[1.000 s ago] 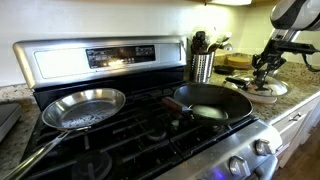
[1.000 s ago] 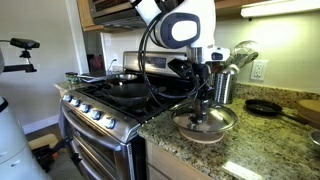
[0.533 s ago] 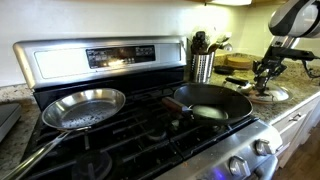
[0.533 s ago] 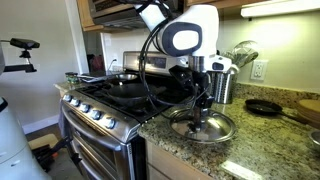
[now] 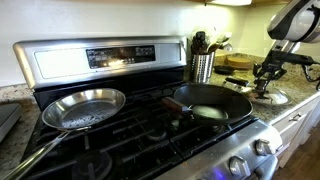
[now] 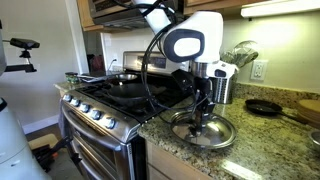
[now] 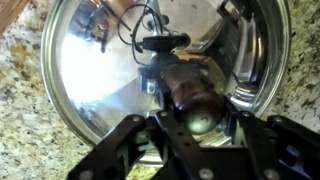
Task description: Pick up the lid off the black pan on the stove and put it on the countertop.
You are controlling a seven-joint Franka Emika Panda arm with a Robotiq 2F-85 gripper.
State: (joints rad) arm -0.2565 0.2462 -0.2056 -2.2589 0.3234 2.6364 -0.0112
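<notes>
Still being lowered onto the countertop (image 6: 255,162) beside the stove (image 6: 100,106), the lid (image 6: 222,131) is off the black pan (image 5: 208,102), which sits uncovered on the stove; placement is still under way. The gripper (image 6: 197,119) hangs directly over the lid, presumably for a straight set-down. The wrist view shows the jaws parted either side of the knob (image 7: 195,112), apparently holding it; both exterior views show that grip too.

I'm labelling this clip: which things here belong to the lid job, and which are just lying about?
Part of the job: lid, black pan, stove, countertop, gripper.
Just lying about: silver frying pan, utensil holder, wooden board, small black skillet.
</notes>
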